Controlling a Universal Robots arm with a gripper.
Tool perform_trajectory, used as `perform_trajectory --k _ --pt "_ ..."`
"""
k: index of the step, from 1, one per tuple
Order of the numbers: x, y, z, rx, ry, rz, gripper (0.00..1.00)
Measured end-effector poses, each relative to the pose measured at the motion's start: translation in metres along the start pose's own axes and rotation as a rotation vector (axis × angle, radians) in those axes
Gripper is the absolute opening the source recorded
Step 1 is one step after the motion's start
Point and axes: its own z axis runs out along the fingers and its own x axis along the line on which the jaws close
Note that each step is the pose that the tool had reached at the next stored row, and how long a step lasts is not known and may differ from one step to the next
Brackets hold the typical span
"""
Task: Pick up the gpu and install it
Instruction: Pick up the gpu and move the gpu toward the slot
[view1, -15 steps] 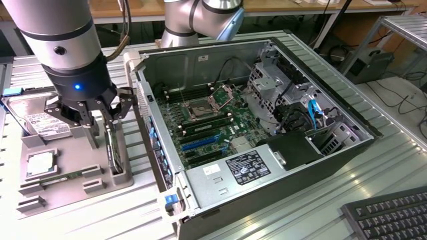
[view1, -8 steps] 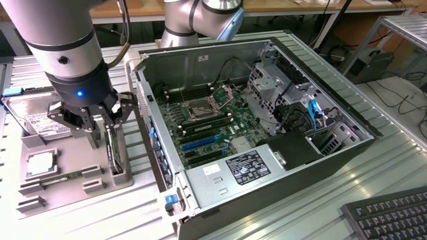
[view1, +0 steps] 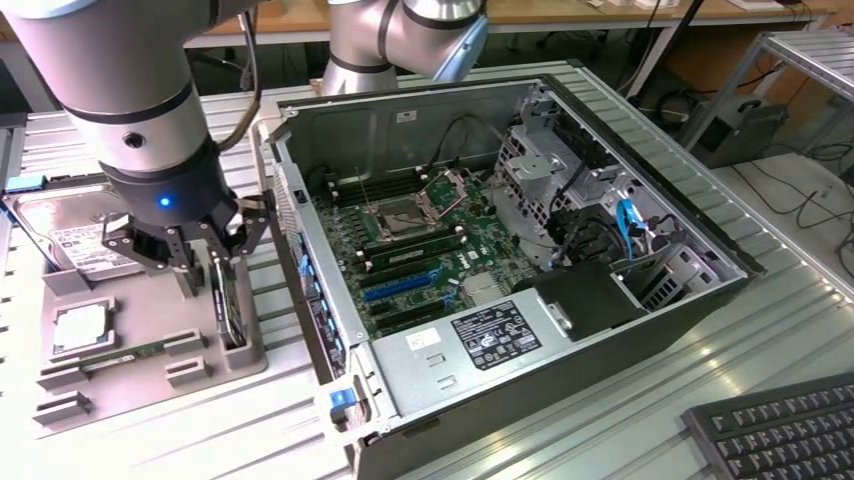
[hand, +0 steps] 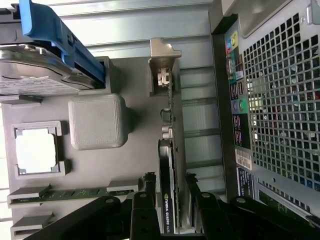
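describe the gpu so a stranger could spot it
On the exterior view's left of the open black computer case lies a grey plastic parts tray. The gpu is the thin dark card standing on edge in its slot nearest the case, straddled by the open gripper, unlike the boxy silver hard drive.

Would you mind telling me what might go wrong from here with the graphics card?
1. The open pincer straddles the gpu, which stands on its thin edge in the grey holder; an uneven close might tilt or jam it.
2. The computer case stands close beside the holder, so the pincer or the card's bracket might knock its wall on lifting.
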Motion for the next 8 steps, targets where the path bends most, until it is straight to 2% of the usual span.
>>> perform_trajectory --k 8 --pt "0.001 0.0062 0.0125 -0.0003 -0.0023 0.0 0.36"
